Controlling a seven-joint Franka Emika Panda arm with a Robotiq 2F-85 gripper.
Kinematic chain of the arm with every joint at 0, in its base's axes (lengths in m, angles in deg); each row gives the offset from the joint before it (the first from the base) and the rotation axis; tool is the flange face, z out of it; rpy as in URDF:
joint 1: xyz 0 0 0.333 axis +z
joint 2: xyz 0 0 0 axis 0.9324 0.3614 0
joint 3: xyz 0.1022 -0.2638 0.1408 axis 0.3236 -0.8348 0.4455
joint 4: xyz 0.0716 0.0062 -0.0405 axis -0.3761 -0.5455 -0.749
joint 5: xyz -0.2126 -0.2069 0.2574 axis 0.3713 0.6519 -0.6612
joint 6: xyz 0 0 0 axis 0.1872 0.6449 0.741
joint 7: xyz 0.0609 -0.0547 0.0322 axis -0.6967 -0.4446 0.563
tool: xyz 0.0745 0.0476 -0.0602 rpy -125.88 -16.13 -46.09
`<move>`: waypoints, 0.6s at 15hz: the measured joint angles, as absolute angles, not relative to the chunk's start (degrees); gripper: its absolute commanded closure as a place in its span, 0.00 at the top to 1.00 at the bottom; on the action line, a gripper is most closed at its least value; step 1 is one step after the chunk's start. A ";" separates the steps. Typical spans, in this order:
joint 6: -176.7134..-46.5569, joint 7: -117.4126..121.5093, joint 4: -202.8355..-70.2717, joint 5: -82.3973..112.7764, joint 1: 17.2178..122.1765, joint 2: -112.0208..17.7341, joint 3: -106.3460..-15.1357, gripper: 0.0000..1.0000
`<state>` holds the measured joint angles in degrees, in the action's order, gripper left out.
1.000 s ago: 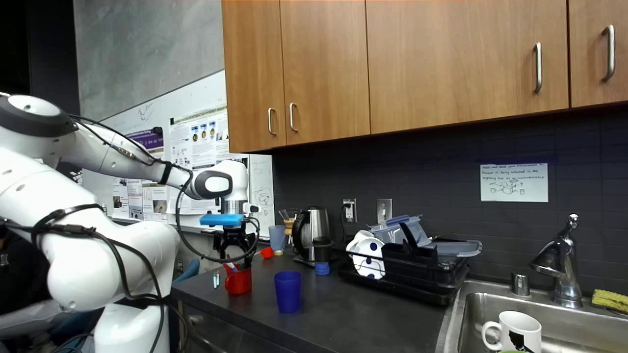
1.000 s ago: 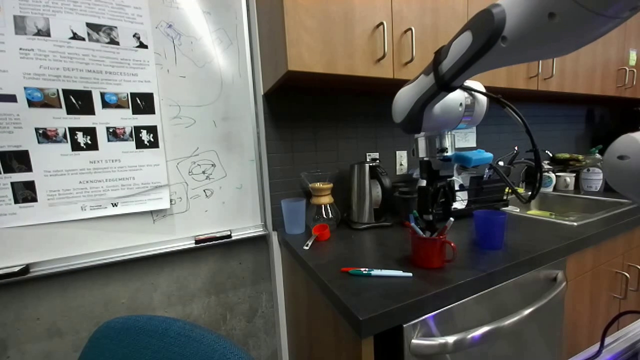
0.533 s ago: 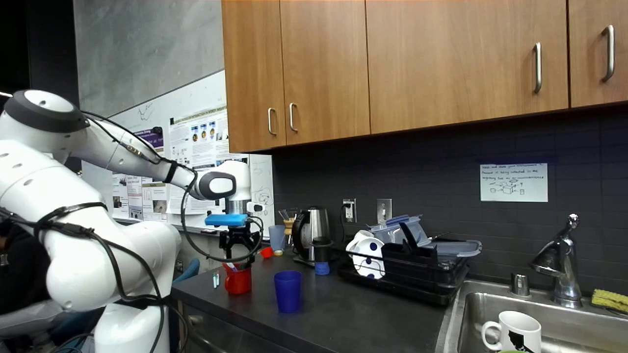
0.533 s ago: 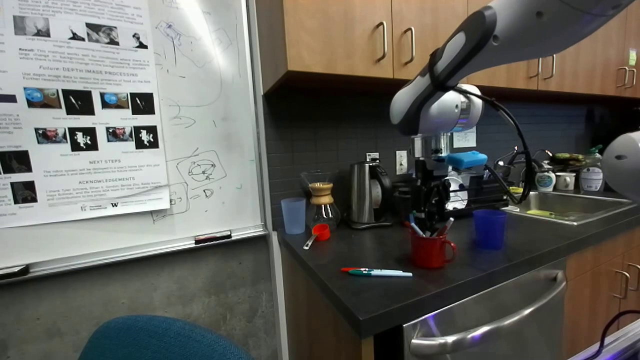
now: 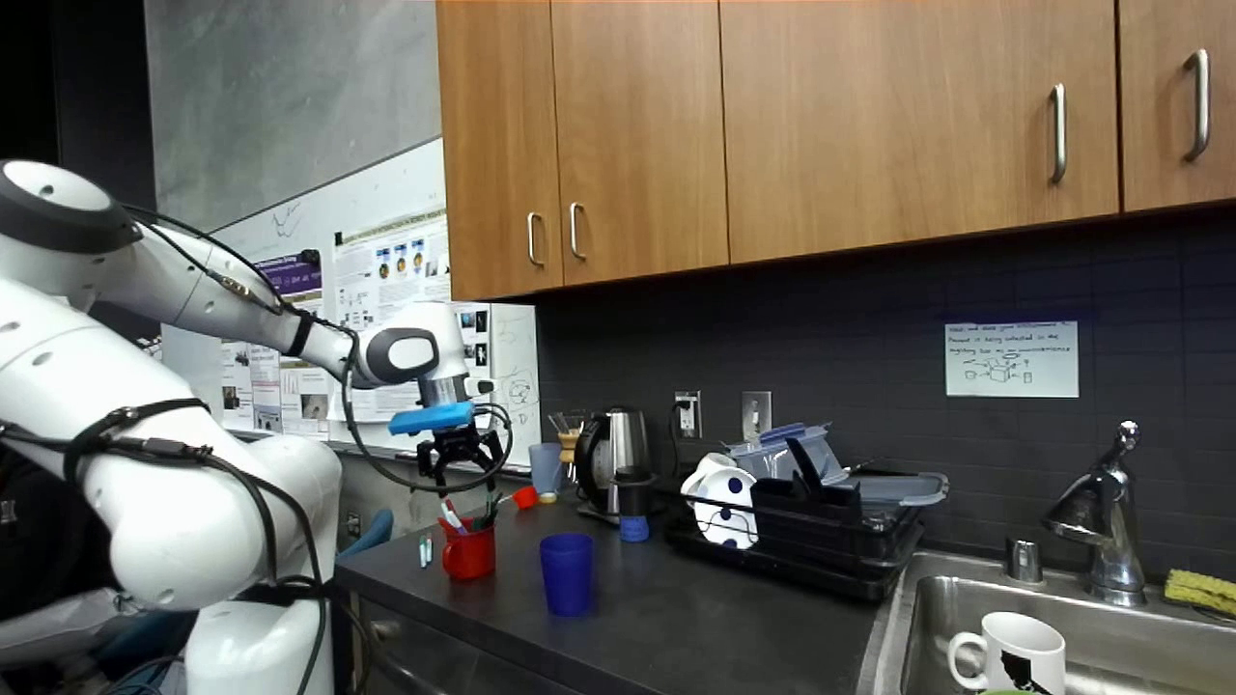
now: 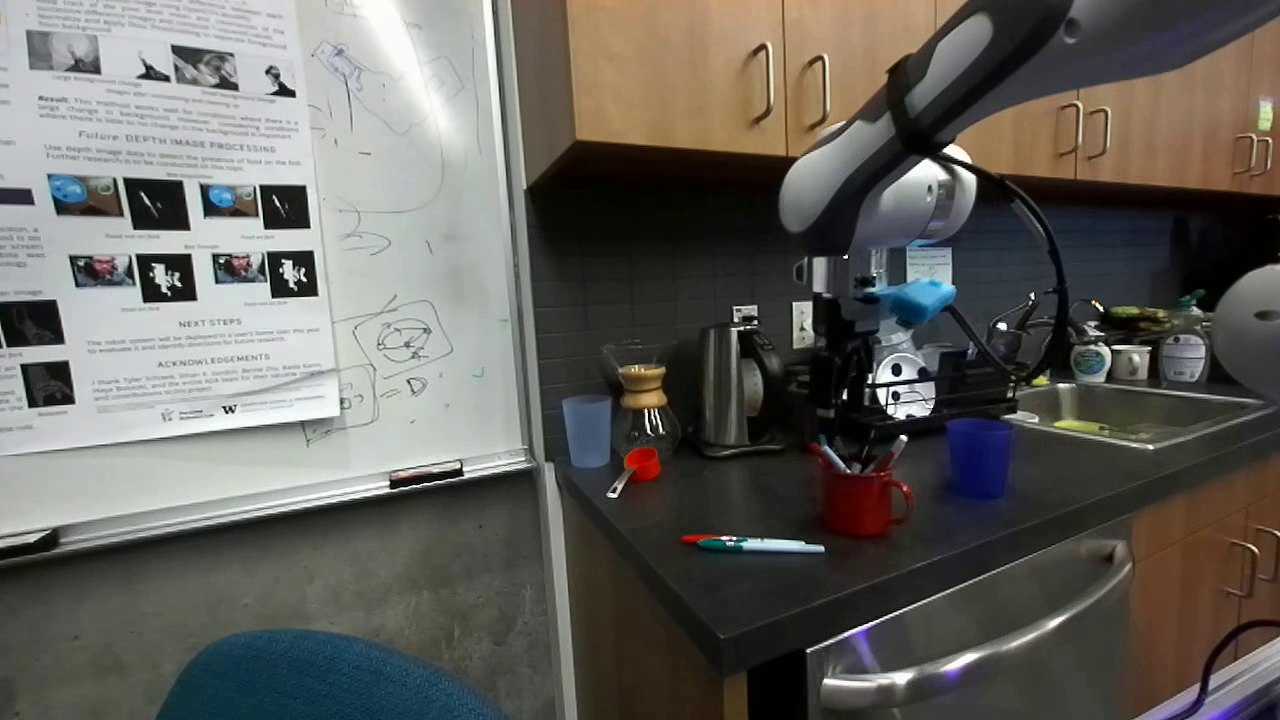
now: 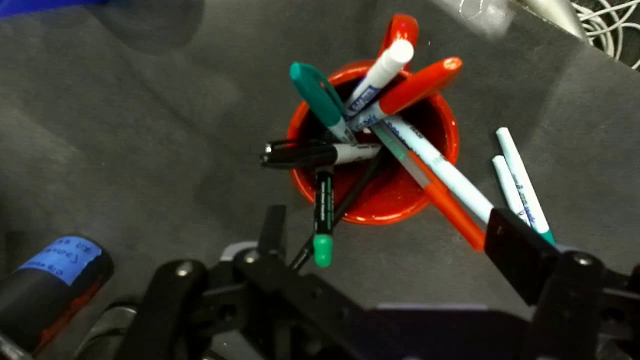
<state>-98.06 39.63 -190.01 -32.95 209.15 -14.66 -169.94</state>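
Black fingers of the gripper stand wide apart with nothing held between them, tilted a little and hanging just above a cluster of pens. From the tool the cluster lies below, and in the wrist view most of it sits farther up the frame than the fingertips; a green-ended pen points down towards the gap, while a clear-and-red one ends right by the finger on the frame's right, touching or not I cannot tell. Their long axes share no direction: they fan out over the rim of the mug that holds them. Glossy red, it stands upright on the dark counter, its handle pointing away from the fingers in the wrist view; the pens mix teal, white, red and black, several with white barrels. Near it a loose pair lies flat, almost parallel, one green-capped, one red. A blue cup stands on the mug's handle side. Farther off come a black tumbler with blue tape, a steel kettle, a carafe and a red scoop; well apart, a dish rack and a steel sink.
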 measured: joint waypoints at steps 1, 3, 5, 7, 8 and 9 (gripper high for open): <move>-99.41 39.61 -190.12 -32.00 210.36 -14.66 -169.99 1.00; -102.00 39.60 -190.47 -30.21 212.80 -14.66 -170.06 1.00; -104.15 38.84 -191.06 -28.36 215.13 -14.66 -170.27 1.00; -105.02 38.18 -191.57 -27.53 216.47 -14.66 -170.52 1.00; -105.14 38.16 -191.72 -27.48 216.63 -14.66 -170.60 1.00; -105.18 38.16 -191.81 -27.47 216.63 -14.66 -170.68 1.00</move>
